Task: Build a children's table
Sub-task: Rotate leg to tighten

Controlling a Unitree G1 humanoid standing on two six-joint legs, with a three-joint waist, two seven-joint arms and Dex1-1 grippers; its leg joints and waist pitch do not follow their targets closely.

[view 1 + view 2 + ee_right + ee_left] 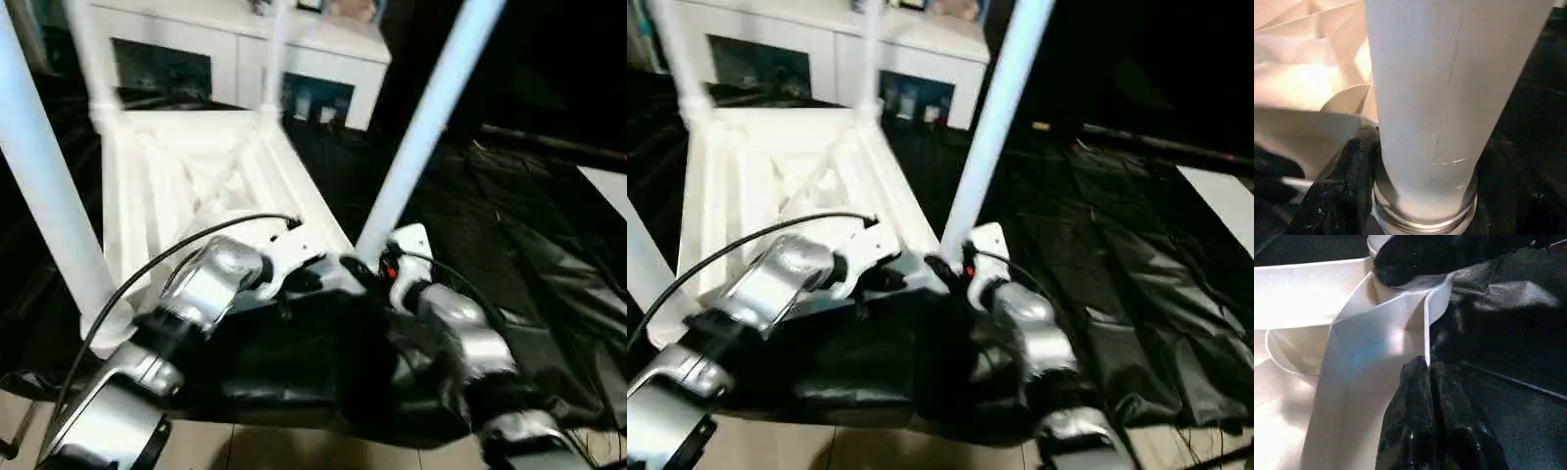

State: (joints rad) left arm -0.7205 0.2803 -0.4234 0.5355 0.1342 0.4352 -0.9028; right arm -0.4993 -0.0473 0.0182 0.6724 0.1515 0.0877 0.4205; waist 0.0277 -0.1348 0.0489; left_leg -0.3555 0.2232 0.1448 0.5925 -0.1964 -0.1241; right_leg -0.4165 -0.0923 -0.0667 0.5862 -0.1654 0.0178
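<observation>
Closest to the camera are the robot's two silver arms, reaching forward over a crumpled black sheet [549, 284] that covers the floor. The left gripper [1430, 382] has its two black fingers [1415, 431] pressed almost together, and their tips touch the thin edge of the table top [186, 186] near one corner; that edge is pinched between them. The right gripper [1359, 161] is low down at the bottom of the near right leg [421, 137], right where that leg goes into its round corner socket [1422, 218]. One black finger [1337, 186] lies against the side of the leg just above the socket. The other finger is on the right side of the leg, but I cannot tell if the gripper is really squeezing it. The table top lies upside down on the black sheet, with its ribbed, crossed underside facing up. It sits in the middle and left of the head views, just past the two grippers. The near right leg stands up from the corner by the grippers and leans a little to the right. The near left leg [44, 186] stands up at the left corner, close to the camera. Further back, two more legs, the far left leg [93, 59] and the far right leg [276, 59], stand up from the far corners. Behind the table is a white cabinet [235, 59] with dark glass doors.
</observation>
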